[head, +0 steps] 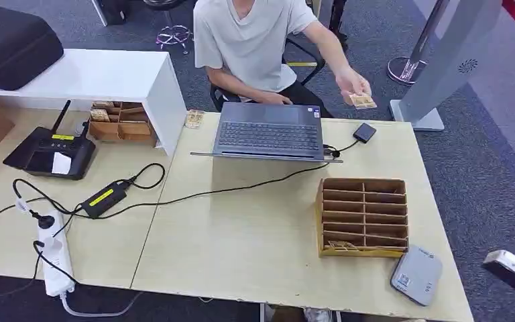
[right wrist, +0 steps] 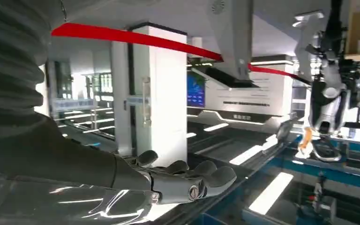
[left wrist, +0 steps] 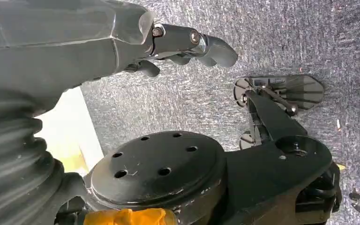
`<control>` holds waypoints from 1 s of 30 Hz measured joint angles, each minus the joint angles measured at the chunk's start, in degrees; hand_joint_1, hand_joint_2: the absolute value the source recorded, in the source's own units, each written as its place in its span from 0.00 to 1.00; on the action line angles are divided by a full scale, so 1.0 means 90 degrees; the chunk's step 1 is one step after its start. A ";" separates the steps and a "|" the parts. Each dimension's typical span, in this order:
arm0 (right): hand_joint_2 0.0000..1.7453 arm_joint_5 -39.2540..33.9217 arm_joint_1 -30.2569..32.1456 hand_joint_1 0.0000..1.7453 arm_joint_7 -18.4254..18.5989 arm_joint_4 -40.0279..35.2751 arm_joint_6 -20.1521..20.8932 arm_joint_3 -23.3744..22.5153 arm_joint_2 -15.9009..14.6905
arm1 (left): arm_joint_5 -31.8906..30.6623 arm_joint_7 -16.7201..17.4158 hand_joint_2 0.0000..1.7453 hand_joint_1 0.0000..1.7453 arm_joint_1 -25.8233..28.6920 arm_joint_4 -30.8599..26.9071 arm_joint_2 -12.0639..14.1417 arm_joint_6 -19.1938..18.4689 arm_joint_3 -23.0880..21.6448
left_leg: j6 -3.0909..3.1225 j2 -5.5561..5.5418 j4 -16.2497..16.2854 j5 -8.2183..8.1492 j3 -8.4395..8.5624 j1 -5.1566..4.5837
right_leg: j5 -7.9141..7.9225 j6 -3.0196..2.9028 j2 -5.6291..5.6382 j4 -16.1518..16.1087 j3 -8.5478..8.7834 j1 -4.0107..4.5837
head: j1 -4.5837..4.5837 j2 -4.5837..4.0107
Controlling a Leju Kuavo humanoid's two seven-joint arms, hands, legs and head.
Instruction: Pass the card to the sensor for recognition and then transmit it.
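In the head view, at the upper right of the frame, a person's hand (head: 351,83) holds one card (head: 363,101) out past the far edge of the bench (head: 241,248), while one laptop (head: 269,131), two wooden slotted boxes (head: 363,216) and one grey sensor (head: 416,275) at the lower right sit on it. In the left wrist view the left hand (left wrist: 187,47) hangs over grey carpet, fingers extended and holding nothing. In the right wrist view the right hand (right wrist: 187,180) reaches out at the bottom centre — fingers extended together, empty.
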 joint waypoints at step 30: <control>1.00 0.0862 -0.5691 0.00 0.1302 0.2613 0.0352 0.5556 0.1715 | -0.0488 -0.1480 1.00 0.00 -0.0126 0.0000 0.0002 -0.0274 -0.0845 | -0.0029 -0.0011 0.0002 0.0026 0.0004 0.0011 | 0.0016 -0.0012 -0.0004 0.0020 -0.0011 0.0013 | 0.0002 0.0000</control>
